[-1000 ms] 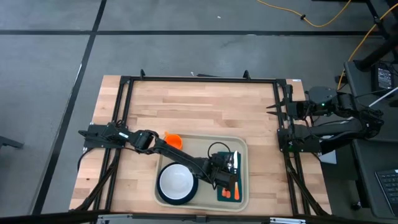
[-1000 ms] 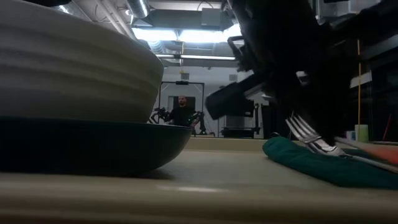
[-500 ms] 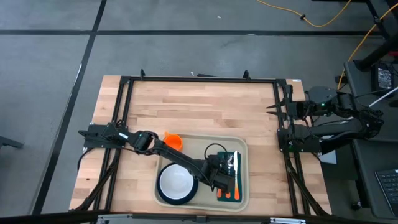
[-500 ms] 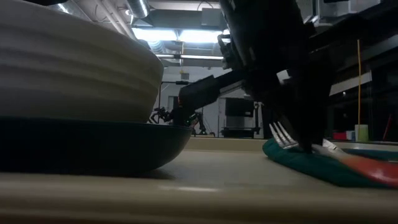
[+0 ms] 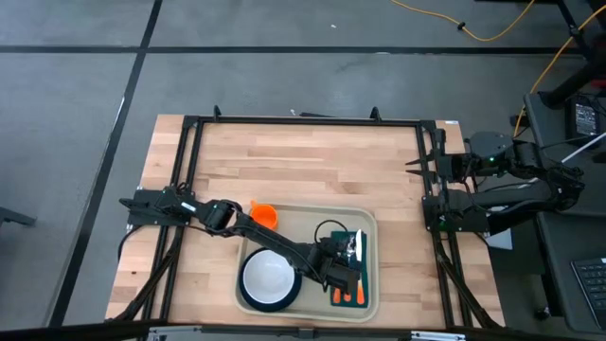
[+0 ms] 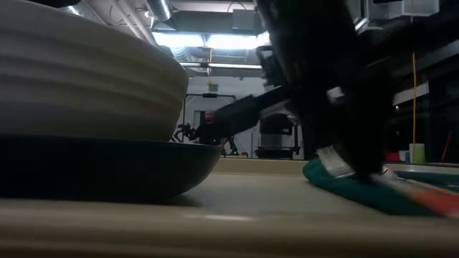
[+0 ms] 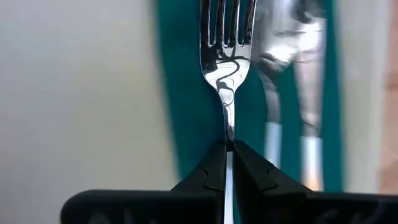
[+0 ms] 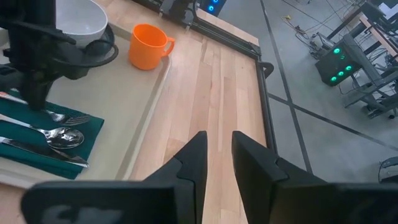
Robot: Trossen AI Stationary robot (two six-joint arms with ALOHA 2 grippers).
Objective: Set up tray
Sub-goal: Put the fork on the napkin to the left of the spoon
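Note:
The cream tray (image 5: pixel 365 227) lies at the table's near middle. It holds a dark plate (image 5: pixel 248 296) with a white bowl (image 5: pixel 268 277) and a dark green napkin (image 7: pixel 186 93). A fork (image 7: pixel 227 56), a spoon (image 7: pixel 277 43) and a knife (image 7: pixel 311 87) are on the napkin. My left gripper (image 7: pixel 228 149) is over the napkin and shut on the fork. My right gripper (image 8: pixel 219 146) waits open at the table's right edge, high up, with nothing between its fingers. My left gripper pinches the fork's handle just behind the neck (image 7: pixel 229 138) between its two fingers. The fingers slant down from the near left and lie along the fork. The tines point toward the far edge, over the napkin; whether they rest on it I cannot tell.
An orange cup (image 5: pixel 263 215) stands in the tray's far left corner. A black frame (image 5: pixel 303 120) runs around the table. Bare wood (image 5: pixel 303 161) lies between the tray and the far edge.
In the low view the fork's tines, raised a second ago, have come down toward the napkin and shifted a little sideways. My left gripper has stayed shut on the fork over the napkin.

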